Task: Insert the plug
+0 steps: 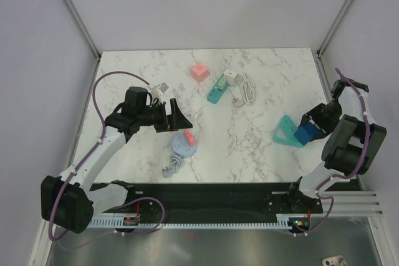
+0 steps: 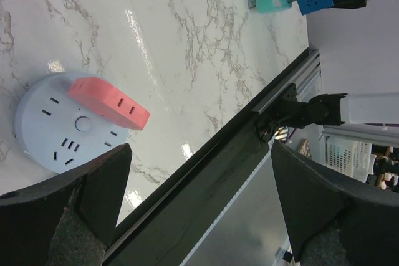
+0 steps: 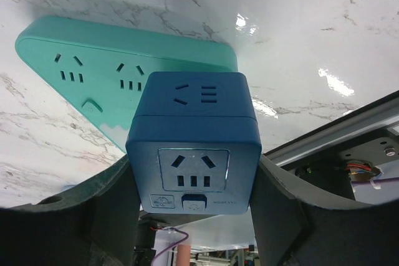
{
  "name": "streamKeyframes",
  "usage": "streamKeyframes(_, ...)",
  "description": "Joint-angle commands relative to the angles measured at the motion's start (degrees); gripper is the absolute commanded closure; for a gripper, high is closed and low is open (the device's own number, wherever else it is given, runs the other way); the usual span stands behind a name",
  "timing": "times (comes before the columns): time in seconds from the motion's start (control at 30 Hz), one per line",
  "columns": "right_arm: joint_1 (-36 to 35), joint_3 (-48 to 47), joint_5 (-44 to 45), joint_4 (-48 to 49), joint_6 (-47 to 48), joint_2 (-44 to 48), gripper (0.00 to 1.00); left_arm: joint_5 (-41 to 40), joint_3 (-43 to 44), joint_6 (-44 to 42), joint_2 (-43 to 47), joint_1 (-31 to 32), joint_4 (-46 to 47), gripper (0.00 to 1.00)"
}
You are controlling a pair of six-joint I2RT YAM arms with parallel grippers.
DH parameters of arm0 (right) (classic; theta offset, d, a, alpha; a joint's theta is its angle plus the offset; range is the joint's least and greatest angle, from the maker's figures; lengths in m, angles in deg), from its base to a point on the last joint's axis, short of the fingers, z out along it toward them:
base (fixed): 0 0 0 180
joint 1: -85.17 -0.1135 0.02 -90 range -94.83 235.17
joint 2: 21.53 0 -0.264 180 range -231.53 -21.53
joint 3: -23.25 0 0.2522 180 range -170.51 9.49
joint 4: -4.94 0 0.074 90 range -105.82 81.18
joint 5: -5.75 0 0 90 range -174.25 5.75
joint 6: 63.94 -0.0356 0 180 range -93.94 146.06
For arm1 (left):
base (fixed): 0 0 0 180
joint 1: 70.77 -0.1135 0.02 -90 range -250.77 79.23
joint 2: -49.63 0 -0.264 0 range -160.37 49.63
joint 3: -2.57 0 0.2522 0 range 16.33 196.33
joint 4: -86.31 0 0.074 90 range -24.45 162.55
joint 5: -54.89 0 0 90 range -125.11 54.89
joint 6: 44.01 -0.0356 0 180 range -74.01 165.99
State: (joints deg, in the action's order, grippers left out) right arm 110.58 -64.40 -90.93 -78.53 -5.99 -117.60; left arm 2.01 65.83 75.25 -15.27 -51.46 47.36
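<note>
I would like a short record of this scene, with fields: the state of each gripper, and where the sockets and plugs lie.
left gripper: open, empty, near the round white socket
right gripper: shut on the blue cube socket
blue cube socket: beside the teal triangular socket; contact unclear
red plug: on top of the round white socket; whether inserted, unclear
further back: pink cube, green socket strip, white cable
</note>
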Motion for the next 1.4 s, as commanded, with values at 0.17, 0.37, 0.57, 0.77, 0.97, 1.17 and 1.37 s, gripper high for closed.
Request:
streamKeyframes(0.17, 0.34, -1.61, -3.16, 1.16, -3.01, -0.52, 1.00, 0.41, -0.01, -1.66, 1.71, -0.24, 1.28, 0.00)
streamKeyframes(0.37, 1.22, -0.47, -3.34, 2.12, -6.00, 0.53, 1.00, 0.49, -0.01, -1.66, 1.80, -0.24, 1.11, 0.00)
streamKeyframes(0.57, 4.38, 2.25, -4.57, 3.80, -9.34, 2.12, 1.00, 0.32, -0.01, -1.75, 2.06, -0.24, 1.11, 0.00)
streamKeyframes(0.77, 7.55, 4.28, -9.05, 2.92, -10.31, 3.17, 1.00, 0.41, 0.08, -1.66, 2.24, -0.24, 1.02, 0.00)
streamKeyframes(0.97, 7.64, 2.96, -12.21, 0.63, -12.15, 2.12, 1.00, 0.40, 0.08, -1.66, 2.50, -0.24, 0.93, 0.00)
streamKeyframes(1.17, 7.55, -2.83, -10.90, -5.51, -14.17, 1.06, 1.00, 0.40, 0.08, -1.66, 2.41, -0.24, 1.02, 0.00)
streamKeyframes(1.37, 7.55, -7.23, -6.69, -7.36, -17.59, 2.29, 1.00, 0.23, 0.08, -1.66, 2.41, -0.24, 0.93, 0.00)
